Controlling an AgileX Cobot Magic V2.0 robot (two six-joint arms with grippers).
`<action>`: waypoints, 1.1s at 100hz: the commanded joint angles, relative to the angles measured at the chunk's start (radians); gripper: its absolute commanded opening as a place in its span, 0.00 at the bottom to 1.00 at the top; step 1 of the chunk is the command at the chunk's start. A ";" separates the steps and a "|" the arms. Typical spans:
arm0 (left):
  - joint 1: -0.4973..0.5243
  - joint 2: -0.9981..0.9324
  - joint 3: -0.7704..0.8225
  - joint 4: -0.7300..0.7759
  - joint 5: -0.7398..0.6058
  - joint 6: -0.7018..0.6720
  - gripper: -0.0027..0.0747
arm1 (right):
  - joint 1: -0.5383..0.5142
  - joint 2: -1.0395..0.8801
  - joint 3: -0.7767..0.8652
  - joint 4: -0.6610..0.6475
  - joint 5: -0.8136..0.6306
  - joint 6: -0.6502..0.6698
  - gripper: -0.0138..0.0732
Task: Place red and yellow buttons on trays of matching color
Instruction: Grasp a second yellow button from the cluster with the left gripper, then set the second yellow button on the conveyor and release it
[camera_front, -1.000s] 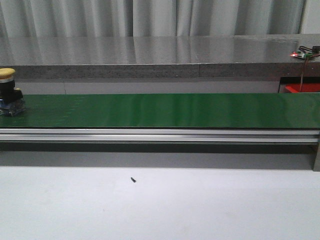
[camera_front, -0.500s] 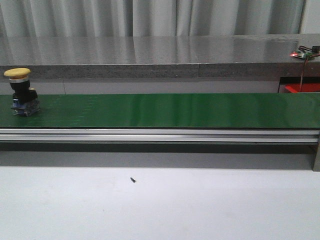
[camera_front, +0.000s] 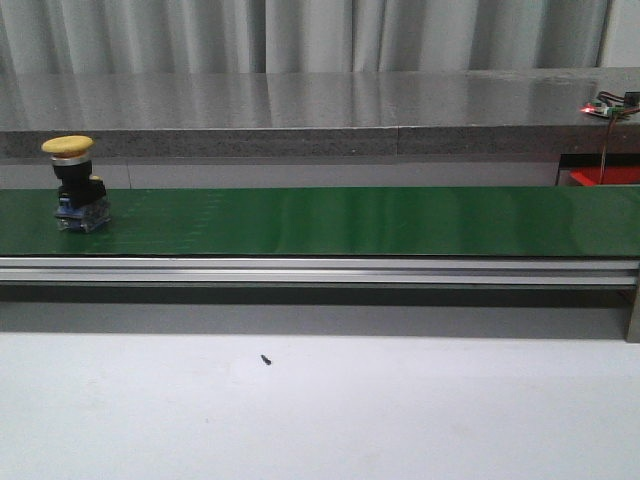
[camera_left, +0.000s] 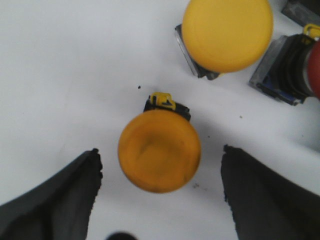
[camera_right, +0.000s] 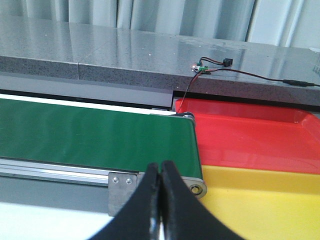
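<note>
Conveyor belt plain dark green, silver rail. Button on it: yellow cap, black body, blue base. Worktop white. Red tray beside yellow tray. Curtains grey.

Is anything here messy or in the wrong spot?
Mostly no. The yellow button stands upright on the green belt. One oddity: a tiny dark speck, maybe a screw, lies alone on the white table in front.

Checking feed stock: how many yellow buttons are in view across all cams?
3. One yellow button rides the green belt at its left end; two more lie on the white surface under the open left claw. Others may be out of frame.
</note>
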 joint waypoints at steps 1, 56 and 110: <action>-0.002 -0.032 -0.026 -0.008 -0.054 0.004 0.67 | 0.001 -0.014 -0.019 0.001 -0.081 -0.003 0.08; -0.002 -0.002 -0.026 -0.002 -0.095 0.006 0.52 | 0.001 -0.014 -0.019 0.001 -0.081 -0.003 0.08; -0.002 -0.152 -0.028 0.027 -0.016 0.006 0.30 | 0.001 -0.014 -0.019 0.001 -0.081 -0.003 0.08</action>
